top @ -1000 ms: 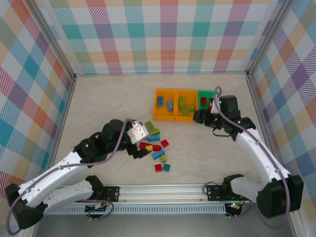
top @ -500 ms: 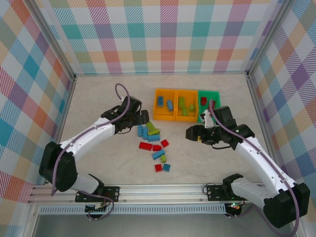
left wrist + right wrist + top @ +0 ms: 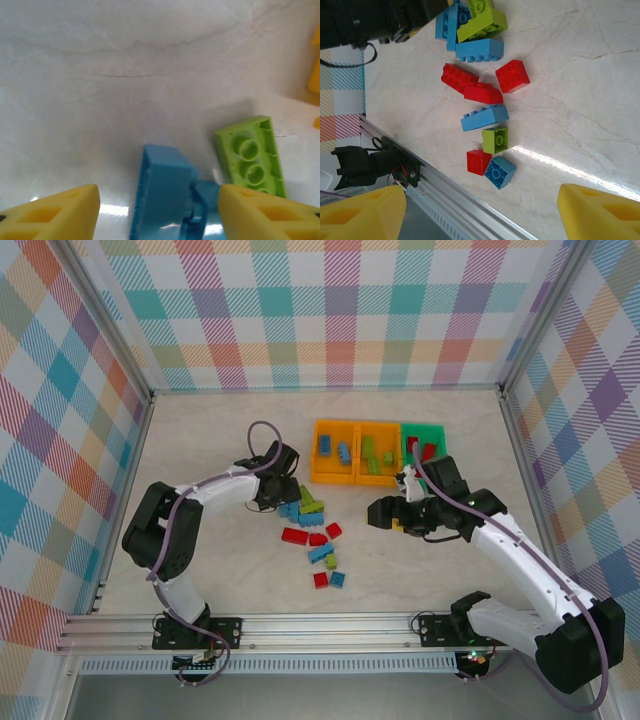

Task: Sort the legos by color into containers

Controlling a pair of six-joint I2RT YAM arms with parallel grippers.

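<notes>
The small blue studded plastic brick (image 3: 165, 192) lies on the pale marbled surface (image 3: 125, 75) just near-left of the left orange plastic bin (image 3: 333, 452), at the far-left edge of the loose pile (image 3: 315, 535) of bricks. In the left wrist view its long axis runs straight away from the camera, in line with the gap of the left hand (image 3: 157, 197). That hand's yellow fingers (image 3: 55, 212) stand partly apart on either side of it, gripping nothing yet. A lime green brick (image 3: 252, 160) lies just beside it on the bin side. The right hand (image 3: 385, 512), wide open and empty, hangs near-right of that bin, so the left arm is the nearer.
</notes>
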